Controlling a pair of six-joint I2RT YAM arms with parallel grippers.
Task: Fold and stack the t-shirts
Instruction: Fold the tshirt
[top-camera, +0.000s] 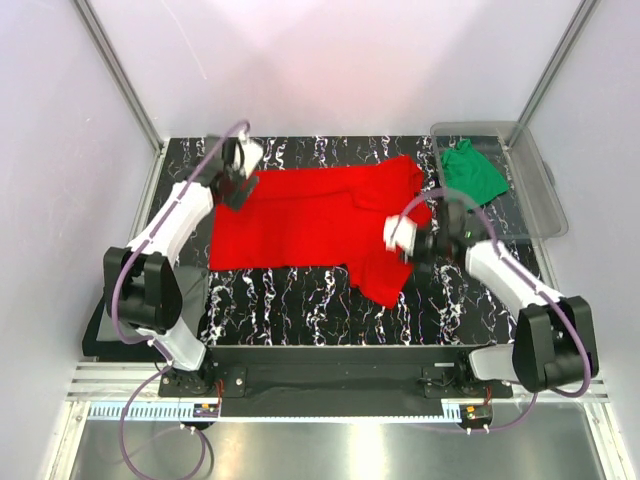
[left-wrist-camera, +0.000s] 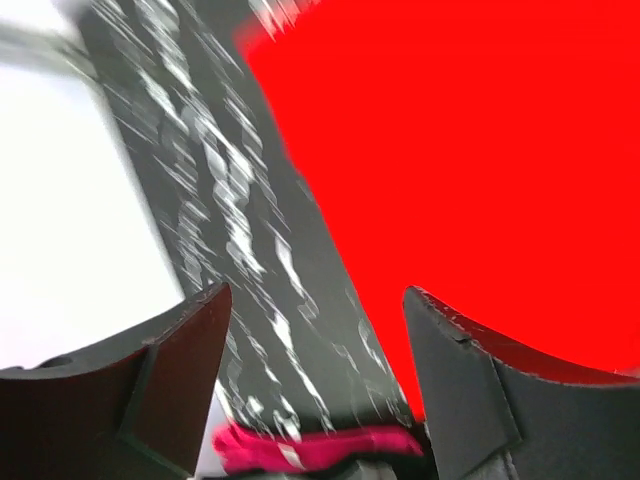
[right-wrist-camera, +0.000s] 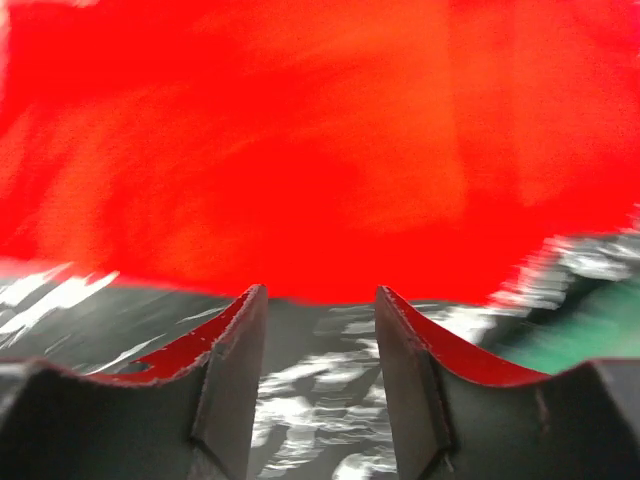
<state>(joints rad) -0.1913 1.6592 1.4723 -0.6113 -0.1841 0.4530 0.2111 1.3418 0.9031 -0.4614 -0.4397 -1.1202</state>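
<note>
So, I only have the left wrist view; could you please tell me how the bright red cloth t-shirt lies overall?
Observer: The bright red cloth t-shirt lies spread out on the black marbled table, one sleeve toward the arms' bases.
Operator: Thanks. Does anything grip it on the right?
Observer: No, the right gripper is open over bare table at the shirt's right end.
Operator: Any other shirts?
Observer: A green cloth t-shirt lies in the clear plastic bin at the far right corner.

Red t-shirt (top-camera: 300, 220): spread flat, unfolded, sleeves and neck toward the clear bin (top-camera: 545, 195), just beside it. Green t-shirt (top-camera: 472, 172): crumpled, inside the bin.
</note>
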